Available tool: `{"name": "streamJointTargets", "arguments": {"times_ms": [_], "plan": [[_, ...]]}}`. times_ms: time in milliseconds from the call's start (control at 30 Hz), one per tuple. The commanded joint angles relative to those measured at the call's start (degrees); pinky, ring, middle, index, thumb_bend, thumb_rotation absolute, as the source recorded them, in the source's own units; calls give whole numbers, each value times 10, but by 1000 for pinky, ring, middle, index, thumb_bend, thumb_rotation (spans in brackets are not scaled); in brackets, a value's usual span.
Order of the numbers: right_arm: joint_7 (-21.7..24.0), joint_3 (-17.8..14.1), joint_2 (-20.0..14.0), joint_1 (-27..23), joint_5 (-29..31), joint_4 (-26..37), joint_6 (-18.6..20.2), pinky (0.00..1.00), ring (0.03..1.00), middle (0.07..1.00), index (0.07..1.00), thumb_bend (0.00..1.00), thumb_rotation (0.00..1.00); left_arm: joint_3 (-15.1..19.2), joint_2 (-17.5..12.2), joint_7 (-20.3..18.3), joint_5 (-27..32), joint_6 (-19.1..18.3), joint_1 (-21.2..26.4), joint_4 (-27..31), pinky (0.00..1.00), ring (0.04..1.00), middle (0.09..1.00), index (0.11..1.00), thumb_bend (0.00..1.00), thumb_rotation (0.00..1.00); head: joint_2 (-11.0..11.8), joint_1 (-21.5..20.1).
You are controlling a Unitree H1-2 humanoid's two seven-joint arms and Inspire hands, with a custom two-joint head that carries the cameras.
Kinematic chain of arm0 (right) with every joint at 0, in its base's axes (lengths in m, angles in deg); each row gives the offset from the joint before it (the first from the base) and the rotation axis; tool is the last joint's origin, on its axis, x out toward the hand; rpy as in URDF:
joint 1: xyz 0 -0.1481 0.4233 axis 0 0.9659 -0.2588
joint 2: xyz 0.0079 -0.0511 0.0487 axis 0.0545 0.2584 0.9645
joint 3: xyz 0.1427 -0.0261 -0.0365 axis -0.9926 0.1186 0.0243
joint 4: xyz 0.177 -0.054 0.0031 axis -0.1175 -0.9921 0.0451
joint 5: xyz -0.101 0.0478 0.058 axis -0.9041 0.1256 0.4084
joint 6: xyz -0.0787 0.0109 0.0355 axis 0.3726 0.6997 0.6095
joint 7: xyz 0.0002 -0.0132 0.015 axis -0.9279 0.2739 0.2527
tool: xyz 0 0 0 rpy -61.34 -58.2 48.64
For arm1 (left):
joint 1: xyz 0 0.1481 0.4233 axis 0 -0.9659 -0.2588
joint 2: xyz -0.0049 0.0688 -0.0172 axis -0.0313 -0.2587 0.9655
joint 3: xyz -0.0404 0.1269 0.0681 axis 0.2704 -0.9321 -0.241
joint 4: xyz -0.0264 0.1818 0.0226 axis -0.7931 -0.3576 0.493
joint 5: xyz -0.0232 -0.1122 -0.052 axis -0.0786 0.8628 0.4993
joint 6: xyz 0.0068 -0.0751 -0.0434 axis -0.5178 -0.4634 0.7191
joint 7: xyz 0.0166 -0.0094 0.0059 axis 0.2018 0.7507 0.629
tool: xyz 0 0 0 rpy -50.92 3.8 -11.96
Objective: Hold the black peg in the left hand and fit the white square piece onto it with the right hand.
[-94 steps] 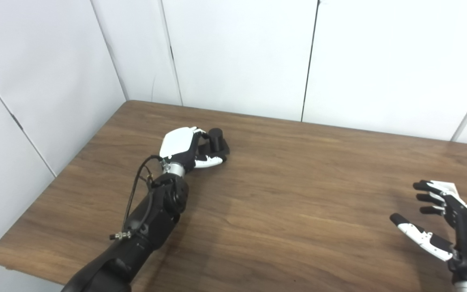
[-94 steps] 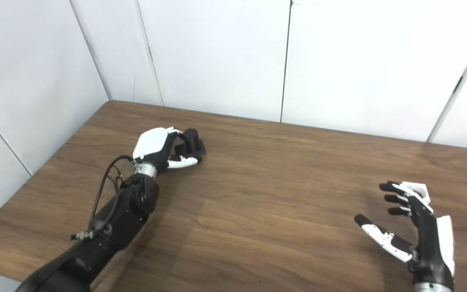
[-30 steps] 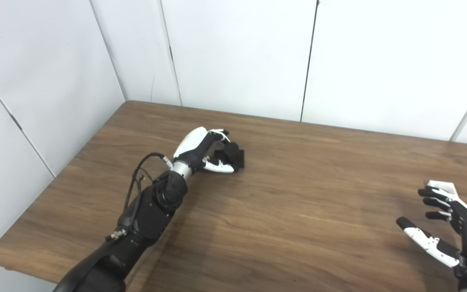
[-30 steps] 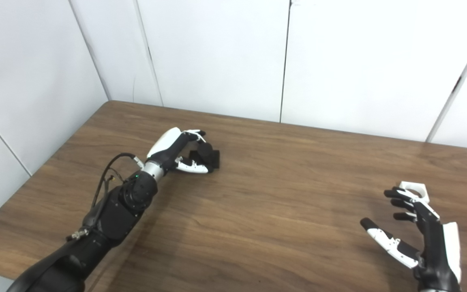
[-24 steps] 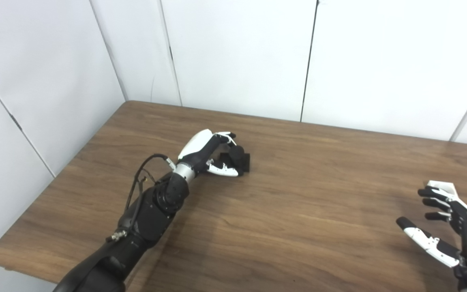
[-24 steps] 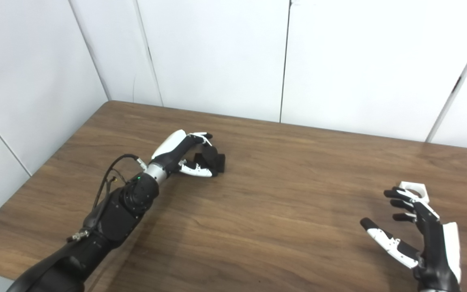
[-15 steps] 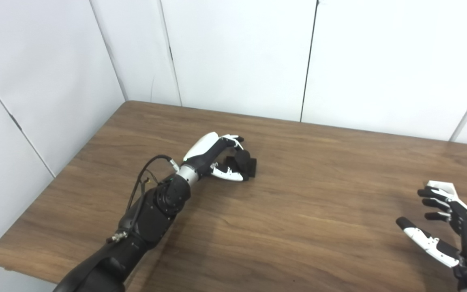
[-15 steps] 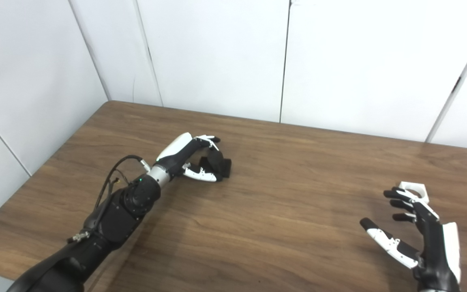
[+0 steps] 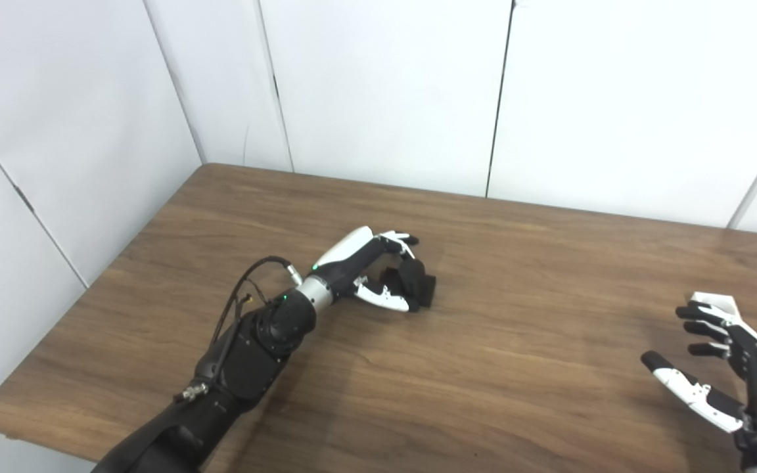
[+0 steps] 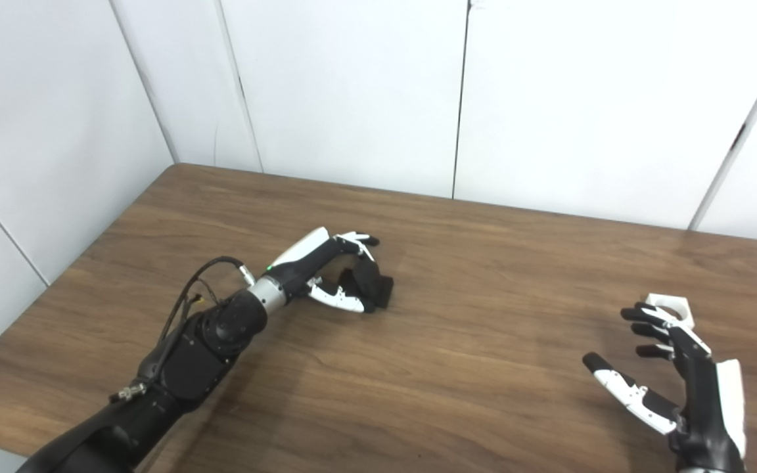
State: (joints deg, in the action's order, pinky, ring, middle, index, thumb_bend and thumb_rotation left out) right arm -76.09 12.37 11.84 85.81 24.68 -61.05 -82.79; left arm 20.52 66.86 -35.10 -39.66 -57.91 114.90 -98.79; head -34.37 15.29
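Since the earlier frames my left arm has swung the black peg (image 9: 415, 284) away from the far left part of the tabletop (image 9: 497, 368) toward its middle, and the peg has stayed roughly upright in my grasp; my right hand has hardly shifted.

The brown wooden tabletop fills the lower scene, its far edge running along the white wall panels (image 9: 385, 92) and its far left corner tucked where two panels meet. My left arm (image 9: 240, 355) reaches in from the near left edge, a black cable looping beside the wrist. My left hand (image 9: 368, 266) is closed around the peg, fingers curled around the far side and thumb on the near side, roughly midway between the far and near edges, left of centre. The peg's square base points down toward the tabletop.

My right hand (image 10: 677, 374) hovers near the right edge, toward the near right corner, fingers spread and thumb held apart, holding nothing. The white square piece (image 10: 669, 307) lies on the tabletop just beyond those fingertips, partly hidden by them; I cannot tell whether they touch it.
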Motion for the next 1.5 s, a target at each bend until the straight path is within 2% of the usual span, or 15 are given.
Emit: {"name": "streamJointTargets", "arguments": {"times_ms": [0, 267, 433, 600, 1000, 1167, 1467], "plan": [[-7, -3, -3, 11, -11, -6, -11, 592, 712, 791, 667, 632, 314, -11, 3, -27, 3, 28, 3, 5, 976, 969, 895, 488, 523, 71, 0, 0], [-6, -3, -3, 13, -19, 3, -8, 612, 730, 793, 670, 623, 335, -18, 8, -43, 1, 50, 0, 8, 945, 964, 889, 487, 522, 71, -3, -7], [-9, -4, -2, 11, -20, 4, -13, 600, 720, 790, 666, 616, 314, -25, 12, -52, 2, 57, -3, 16, 930, 964, 892, 487, 522, 73, -4, -12], [-6, -5, -2, 11, -21, 9, -5, 615, 729, 795, 668, 613, 331, -28, 19, -66, 10, 60, -9, 23, 943, 974, 896, 487, 522, 73, -6, -17], [-5, -4, 0, 10, -26, 20, 0, 620, 737, 792, 671, 607, 314, -48, 35, -73, 5, 79, -21, 35, 940, 977, 891, 487, 521, 77, -10, -22], [-5, -2, 1, 8, -35, 25, 10, 630, 743, 790, 671, 606, 334, -52, 42, -80, 5, 79, -25, 38, 935, 975, 888, 487, 521, 77, -12, -26], [-8, -2, 5, 4, -36, 28, 11, 610, 733, 790, 668, 604, 297, -67, 49, -94, 0, 69, -34, 51, 942, 978, 889, 486, 521, 78, -16, -39]]}}
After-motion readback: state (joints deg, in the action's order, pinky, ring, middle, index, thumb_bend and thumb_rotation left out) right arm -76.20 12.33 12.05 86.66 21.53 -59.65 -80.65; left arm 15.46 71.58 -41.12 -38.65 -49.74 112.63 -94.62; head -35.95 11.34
